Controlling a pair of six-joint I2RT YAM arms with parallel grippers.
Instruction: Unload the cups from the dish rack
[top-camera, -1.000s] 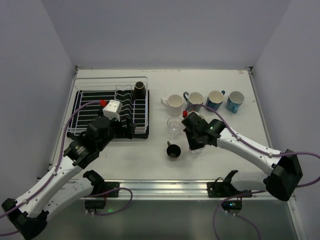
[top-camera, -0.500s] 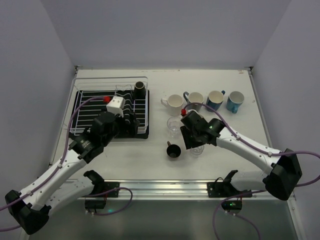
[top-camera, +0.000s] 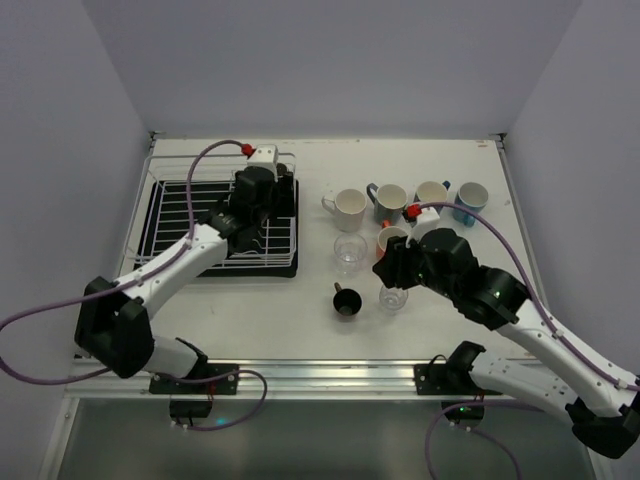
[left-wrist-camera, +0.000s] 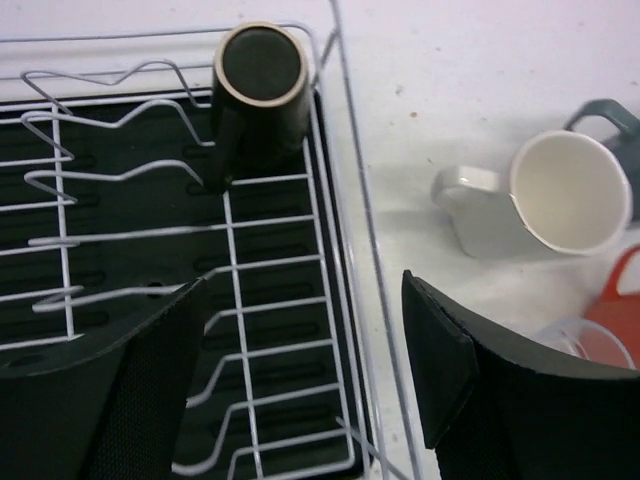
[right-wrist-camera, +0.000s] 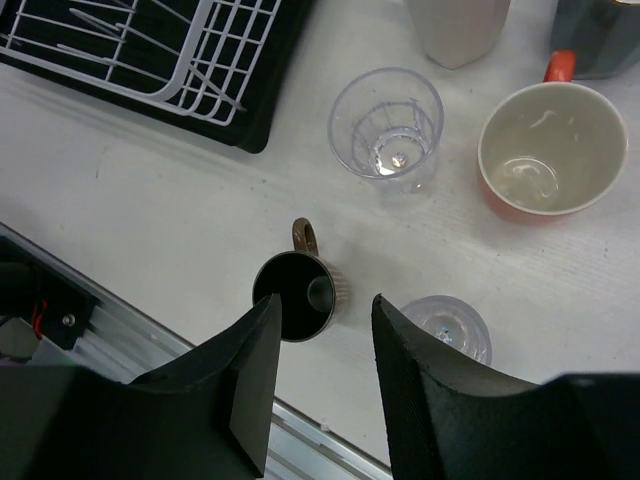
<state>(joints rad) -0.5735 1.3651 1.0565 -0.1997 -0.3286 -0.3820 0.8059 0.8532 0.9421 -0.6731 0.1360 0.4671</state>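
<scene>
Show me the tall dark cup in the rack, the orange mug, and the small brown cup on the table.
tall dark cup (left-wrist-camera: 262, 68), left wrist view, on its round dark top.
orange mug (right-wrist-camera: 545, 150), right wrist view, on its pale inside.
small brown cup (right-wrist-camera: 292, 292), right wrist view, on its dark inside.

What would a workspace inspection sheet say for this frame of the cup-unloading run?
Surface: white table, no spills seen.
Job's things: dark brown cup in a corner of the dish rack. On the table: cream mug, grey mug, dark blue mug, light blue mug, orange mug, far tumbler, near tumbler, second dark brown cup.
Clutter: nothing seen.
Grippers: left gripper open, empty, over the rack; right gripper open, empty, over the table.
Cables: left purple cable and right purple cable loop off the arms.
Surroundings: plain pale walls.
</scene>
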